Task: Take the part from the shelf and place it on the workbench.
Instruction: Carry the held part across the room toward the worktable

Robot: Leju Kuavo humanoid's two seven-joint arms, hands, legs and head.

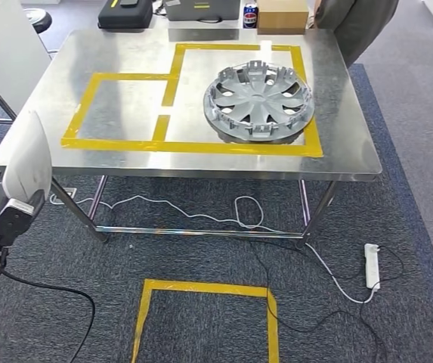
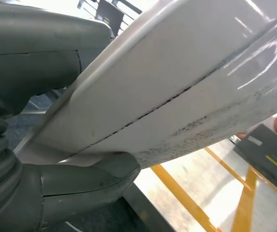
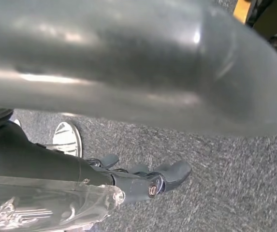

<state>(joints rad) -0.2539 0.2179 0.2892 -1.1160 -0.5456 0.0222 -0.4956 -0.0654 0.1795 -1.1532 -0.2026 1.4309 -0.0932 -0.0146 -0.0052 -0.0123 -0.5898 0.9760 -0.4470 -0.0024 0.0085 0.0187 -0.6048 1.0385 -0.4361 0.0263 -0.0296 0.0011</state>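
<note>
Left hand (image 2: 56,159) clamps white part (image 2: 173,96), raised beside workbench (image 1: 339,144); right hand (image 3: 144,179) hangs, fingers extended, holding nothing.

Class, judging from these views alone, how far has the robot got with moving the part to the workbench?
Done: the left robot hand grips a white part, so it is off the shelf. One hubcap already lies on the workbench. Left: setting the white part down there.
</note>
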